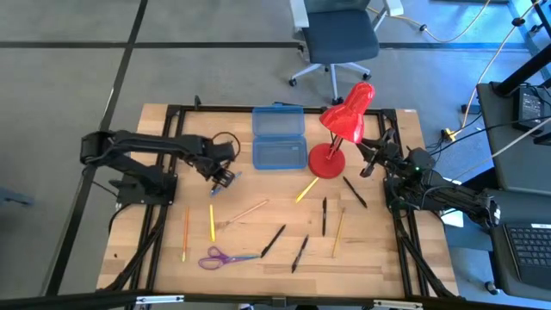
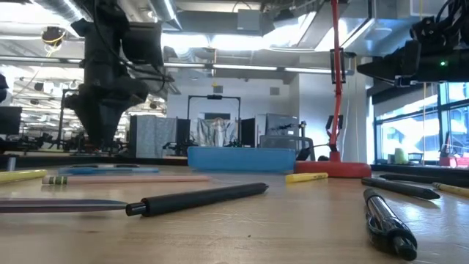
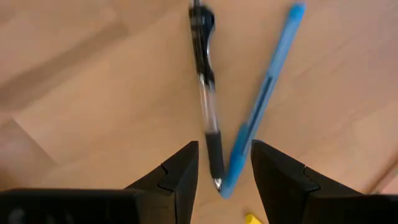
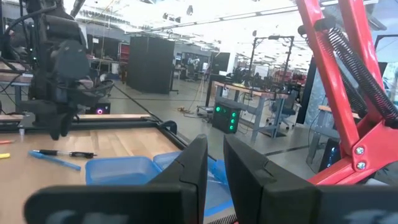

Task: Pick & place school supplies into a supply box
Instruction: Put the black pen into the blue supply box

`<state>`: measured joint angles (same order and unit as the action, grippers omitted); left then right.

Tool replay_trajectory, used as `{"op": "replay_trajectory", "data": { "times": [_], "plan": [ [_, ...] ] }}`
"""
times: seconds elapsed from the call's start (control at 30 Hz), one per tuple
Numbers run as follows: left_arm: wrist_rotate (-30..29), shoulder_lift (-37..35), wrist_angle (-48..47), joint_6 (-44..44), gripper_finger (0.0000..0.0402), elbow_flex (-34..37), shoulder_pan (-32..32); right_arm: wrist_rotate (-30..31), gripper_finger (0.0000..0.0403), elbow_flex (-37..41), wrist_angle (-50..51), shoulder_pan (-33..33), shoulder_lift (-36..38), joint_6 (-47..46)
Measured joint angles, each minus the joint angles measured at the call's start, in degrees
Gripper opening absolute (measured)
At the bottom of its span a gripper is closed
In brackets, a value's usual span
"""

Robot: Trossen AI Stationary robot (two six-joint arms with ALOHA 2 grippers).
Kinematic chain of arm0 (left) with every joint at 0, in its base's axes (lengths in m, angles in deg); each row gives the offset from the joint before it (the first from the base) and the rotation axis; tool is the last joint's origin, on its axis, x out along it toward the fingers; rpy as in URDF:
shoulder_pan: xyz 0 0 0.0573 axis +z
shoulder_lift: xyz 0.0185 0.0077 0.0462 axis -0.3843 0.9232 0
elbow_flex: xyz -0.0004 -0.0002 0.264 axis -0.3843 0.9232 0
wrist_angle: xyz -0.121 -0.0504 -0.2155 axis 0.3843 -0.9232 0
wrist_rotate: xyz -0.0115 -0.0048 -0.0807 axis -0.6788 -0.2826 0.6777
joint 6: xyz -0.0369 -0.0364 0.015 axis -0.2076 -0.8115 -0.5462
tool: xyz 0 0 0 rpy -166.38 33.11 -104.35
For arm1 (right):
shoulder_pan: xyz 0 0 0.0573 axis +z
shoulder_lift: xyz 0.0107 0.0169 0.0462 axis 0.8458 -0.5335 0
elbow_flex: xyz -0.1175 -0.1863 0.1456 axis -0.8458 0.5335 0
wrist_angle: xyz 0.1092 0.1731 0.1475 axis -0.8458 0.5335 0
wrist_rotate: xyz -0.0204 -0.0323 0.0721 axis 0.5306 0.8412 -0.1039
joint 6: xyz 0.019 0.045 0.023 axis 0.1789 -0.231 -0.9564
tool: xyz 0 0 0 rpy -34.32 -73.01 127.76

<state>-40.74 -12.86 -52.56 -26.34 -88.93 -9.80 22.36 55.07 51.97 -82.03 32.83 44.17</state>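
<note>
The open translucent blue plastic supply box [image 1: 279,142] lies on the wooden counter [image 1: 379,250], beside the left claw [image 1: 223,180]. That claw hangs parted, gripping nothing, straddling the converging tips of a black-and-clear pen [image 3: 206,87] and a blue pen [image 3: 264,93], which fan apart away from it.

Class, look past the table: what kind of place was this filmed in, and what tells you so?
Probably a robotics lab or workshop: two robot arms on a framed wooden table, an office chair beside it, and equipment racks under exposed ceiling ducts.

No legible text, labels or numbers
</note>
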Motion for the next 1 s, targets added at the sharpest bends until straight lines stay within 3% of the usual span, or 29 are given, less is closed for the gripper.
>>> {"op": "replay_trajectory", "data": {
  "times": [0.33, 0.7, 0.83, 1.0],
  "plan": [
    [0.2, 7.4, -0.5, -7.5, 0.0141, 0.0, -4.0, 0.0, 0.0059, 0.0, 0.3, 0.0, 0.0, 0.0],
    [0.0, 13.6, -0.5, -9.2, 0.0139, -0.3, -4.1, 0.0, 0.0059, 0.0, 0.5, 0.0, 0.0, 0.0],
    [0.5, 13.6, -0.3, -9.2, 0.0118, -0.2, -4.1, 0.0, 0.0059, 0.0, 0.6, 0.0, 0.0, 0.0],
    [1.3, 13.4, 0.1, -7.9, 0.0065, -0.2, -4.1, 0.0, 0.0059, 0.0, 0.7, 0.0, 0.0, 0.0]
  ]
}}
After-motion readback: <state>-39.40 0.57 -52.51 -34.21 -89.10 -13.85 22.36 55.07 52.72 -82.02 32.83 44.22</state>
